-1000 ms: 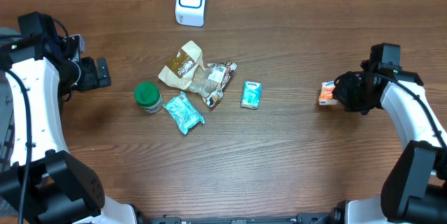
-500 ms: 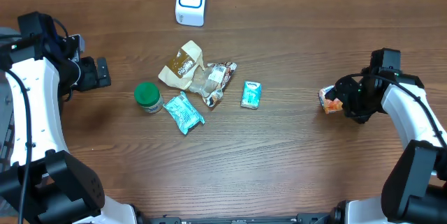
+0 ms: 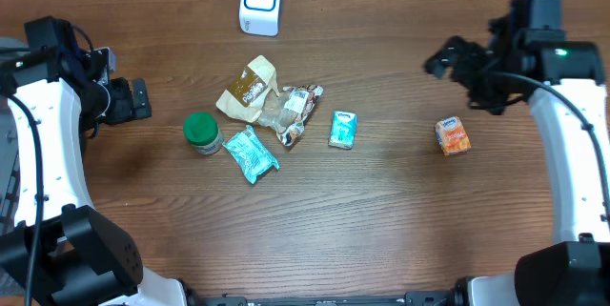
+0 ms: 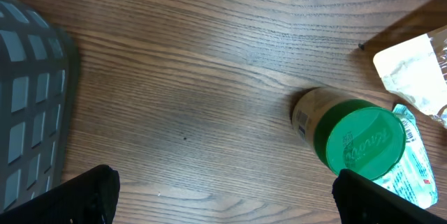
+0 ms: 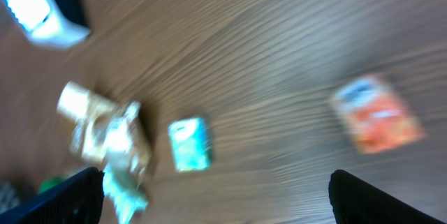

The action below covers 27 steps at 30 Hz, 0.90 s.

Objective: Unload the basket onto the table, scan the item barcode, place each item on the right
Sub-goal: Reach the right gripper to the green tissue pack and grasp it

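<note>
Overhead view of a wooden bench [image 3: 381, 220]: the right jaws, which nudged the small orange packet [image 3: 454, 136] a second ago, have spread wide and lifted away. The packet now lies alone on the bench's right side, well apart from the white scanner [image 3: 260, 2] at the far edge. The left jaws hang spread and empty near the green-lidded jar [image 3: 201, 132]. The packet seems done with, so another item likely comes next.
</note>
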Motion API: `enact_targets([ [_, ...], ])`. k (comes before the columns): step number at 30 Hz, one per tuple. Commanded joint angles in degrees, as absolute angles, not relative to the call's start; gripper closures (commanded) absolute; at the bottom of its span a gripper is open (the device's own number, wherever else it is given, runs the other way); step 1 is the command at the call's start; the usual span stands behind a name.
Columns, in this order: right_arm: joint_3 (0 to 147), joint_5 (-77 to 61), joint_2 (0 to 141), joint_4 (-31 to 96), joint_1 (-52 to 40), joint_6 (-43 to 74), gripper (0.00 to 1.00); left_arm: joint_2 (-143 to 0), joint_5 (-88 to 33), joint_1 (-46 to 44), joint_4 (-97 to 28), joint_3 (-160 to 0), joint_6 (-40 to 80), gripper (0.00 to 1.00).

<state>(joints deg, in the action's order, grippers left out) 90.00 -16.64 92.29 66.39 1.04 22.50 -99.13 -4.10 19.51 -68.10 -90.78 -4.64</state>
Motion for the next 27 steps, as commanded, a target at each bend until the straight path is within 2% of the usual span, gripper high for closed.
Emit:
enact_targets([
  [1,90.0,-21.1,93.4,65.1,-3.8,22.7,0.0,-99.1,-4.5,19.5,-68.1,-90.7,-4.3,0.0],
  [3,89.9,-20.3,95.1,63.9,-8.4,22.7,0.05,-99.1,-4.5,19.5,-68.1,-90.7,-4.3,0.0],
  [10,89.9,-16.2,105.7,61.5,-20.7,31.2,0.57,-99.1,-4.5,19.5,-68.1,-90.7,-4.3,0.0],
  [15,89.8,-16.1,111.3,57.2,-27.1,34.0,0.77,-99.1,-4.5,19.4,-68.1,-90.7,-4.3,0.0],
  [16,89.7,-15.4,114.1,55.4,-29.5,37.0,0.87,-99.1,-4.5,19.4,-68.1,-90.7,-4.3,0.0],
  [17,89.7,-15.0,114.8,55.3,-30.0,38.1,0.89,-99.1,-4.5,19.4,-68.1,-90.7,-4.3,0.0],
  [18,89.7,-13.9,117.1,55.1,-31.5,40.8,0.96,-99.1,-4.5,19.4,-68.1,-90.7,-4.3,0.0],
  [27,89.6,-4.9,120.4,54.8,-32.1,41.8,0.96,-99.1,-4.5,19.4,-68.1,-90.7,-4.3,0.0],
])
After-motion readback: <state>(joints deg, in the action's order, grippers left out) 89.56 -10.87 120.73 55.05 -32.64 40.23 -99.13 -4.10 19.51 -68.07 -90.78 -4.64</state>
